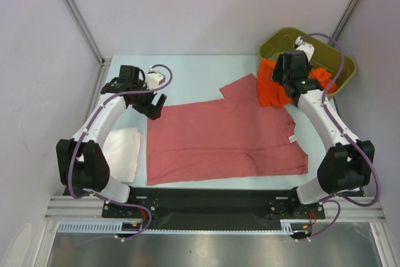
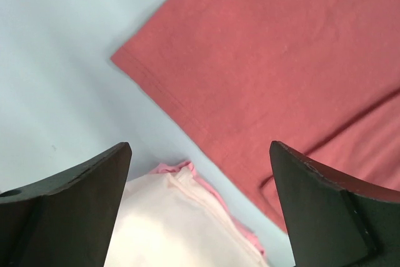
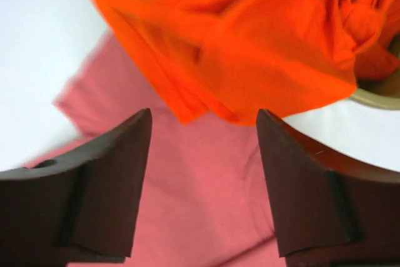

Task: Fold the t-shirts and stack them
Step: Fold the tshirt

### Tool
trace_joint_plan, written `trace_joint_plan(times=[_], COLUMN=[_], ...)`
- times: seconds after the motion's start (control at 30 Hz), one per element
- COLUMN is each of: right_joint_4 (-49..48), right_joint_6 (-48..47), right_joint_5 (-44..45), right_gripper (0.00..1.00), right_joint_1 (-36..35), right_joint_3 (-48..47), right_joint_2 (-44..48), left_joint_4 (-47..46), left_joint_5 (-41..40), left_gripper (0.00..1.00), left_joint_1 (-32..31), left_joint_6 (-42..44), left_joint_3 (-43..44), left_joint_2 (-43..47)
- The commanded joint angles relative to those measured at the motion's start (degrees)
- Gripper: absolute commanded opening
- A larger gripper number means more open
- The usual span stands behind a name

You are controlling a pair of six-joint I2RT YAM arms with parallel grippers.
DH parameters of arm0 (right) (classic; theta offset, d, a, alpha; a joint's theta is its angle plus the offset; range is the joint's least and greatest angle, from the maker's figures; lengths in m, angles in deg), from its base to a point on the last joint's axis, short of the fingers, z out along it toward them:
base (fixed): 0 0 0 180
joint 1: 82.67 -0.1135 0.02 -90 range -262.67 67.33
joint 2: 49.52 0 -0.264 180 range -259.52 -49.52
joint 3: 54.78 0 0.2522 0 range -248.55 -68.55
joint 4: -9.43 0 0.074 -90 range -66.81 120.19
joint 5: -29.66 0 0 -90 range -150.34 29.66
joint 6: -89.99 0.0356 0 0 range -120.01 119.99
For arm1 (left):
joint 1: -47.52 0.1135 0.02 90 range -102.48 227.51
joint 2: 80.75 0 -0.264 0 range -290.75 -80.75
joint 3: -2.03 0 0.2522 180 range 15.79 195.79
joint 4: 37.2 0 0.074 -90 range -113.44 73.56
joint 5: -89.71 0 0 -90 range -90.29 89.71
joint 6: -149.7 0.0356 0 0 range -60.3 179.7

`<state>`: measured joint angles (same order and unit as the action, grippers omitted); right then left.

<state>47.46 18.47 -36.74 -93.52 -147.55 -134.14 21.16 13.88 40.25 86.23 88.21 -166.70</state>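
Note:
A salmon-red t-shirt (image 1: 225, 136) lies spread flat across the middle of the table. My left gripper (image 1: 156, 107) hovers open over its far left corner (image 2: 281, 60), with nothing between the fingers (image 2: 87, 198). A folded white t-shirt (image 1: 122, 151) lies to the left of it, and in the left wrist view (image 2: 169, 223) a pink edge shows under it. A bright orange t-shirt (image 1: 272, 85) spills out of the bin onto the salmon shirt's far right sleeve. My right gripper (image 1: 279, 82) stands open just above that spot, over salmon cloth (image 3: 200, 186) with the orange cloth (image 3: 250, 35) ahead of it.
An olive-green bin (image 1: 337, 60) stands at the back right corner, its rim (image 3: 375, 98) close to my right gripper. Bare pale-blue table (image 1: 194, 73) lies behind the salmon shirt. Grey walls close the table in on the left, back and right.

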Motion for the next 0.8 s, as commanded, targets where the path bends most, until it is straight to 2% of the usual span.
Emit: trace_joint_plan(times=[0.0, 0.07, 0.2, 0.3, 0.33, 0.37, 0.47, 0.5, 0.53, 0.6, 0.63, 0.7, 0.73, 0.77], right_joint_4=[-5.0, -9.2, -7.9, -17.9, -22.4, -23.3, -29.1, -31.3, -35.7, -37.9, -38.0, -37.5, -36.7, -36.1], right_joint_6=[-6.6, -4.3, 3.1, 4.1, 5.2, 8.3, 8.3, 5.9, 4.7, 2.7, 2.5, 2.5, 2.4, 2.2], right_joint_5=[-0.3, 1.2, 8.9, 6.8, 3.9, 2.3, 0.3, -0.2, -3.1, -5.1, -5.8, -5.9, -5.9, -6.0], right_gripper=[0.76, 0.79, 0.8, 0.89, 0.97, 1.0, 0.96, 0.92, 0.83, 0.7, 0.57, 0.39, 0.19, 0.1], right_joint_1=[0.7, 1.4, 0.7, 1.7, 2.9, 4.2, 6.0, 5.3, 5.1, 4.7, 4.5, 4.6, 4.7, 4.7], right_joint_3=[8.2, 11.0, 14.5, 22.8, 24.5, 24.2, 23.8, 24.3, 24.9, 25.1, 25.0, 24.7, 24.4, 23.9], right_joint_2=[-1.0, -1.1, -0.9, 0.0, -1.4, -2.8, -6.3, -6.4, -6.4, -6.3, -6.1, -5.4, -5.0, -3.8], left_joint_4=[-3.5, -3.9, -3.5, -4.1, -3.9, -3.7, -3.7, -4.0, -4.1, -4.2, -4.2, -4.1, -4.2, -4.1], left_joint_5=[-1.3, -1.9, -1.7, -0.7, -0.2, -0.1, 0.4, 0.4, 0.7, 0.7, 0.5, 0.2, 0.4, 0.6], left_gripper=[0.99, 0.99, 0.99, 0.99, 0.99, 0.99, 0.99, 0.99, 0.99, 0.99, 0.99, 0.99, 0.99, 0.99], left_joint_1=[0.0, 0.1, 0.4, 0.9, 1.0, 1.1, 1.1, 1.1, 1.1, 1.1, 1.1, 1.1, 1.1, 1.1], left_joint_6=[-7.7, -8.3, -8.2, -7.9, -7.7, -7.6, -7.5, -7.5, -7.5, -7.5, -7.4, -7.6, -7.5, -7.6], left_joint_3=[0.8, 0.8, 3.7, 5.3, 5.6, 6.1, 6.0, 5.8, 5.7, 5.3, 5.1, 4.9, 4.9, 4.9], left_joint_2=[-1.0, -2.7, -5.5, -6.6, -7.1, -7.2, -7.1, -6.9, -6.5, -6.1, -5.9, -5.8, -5.7, -5.5])
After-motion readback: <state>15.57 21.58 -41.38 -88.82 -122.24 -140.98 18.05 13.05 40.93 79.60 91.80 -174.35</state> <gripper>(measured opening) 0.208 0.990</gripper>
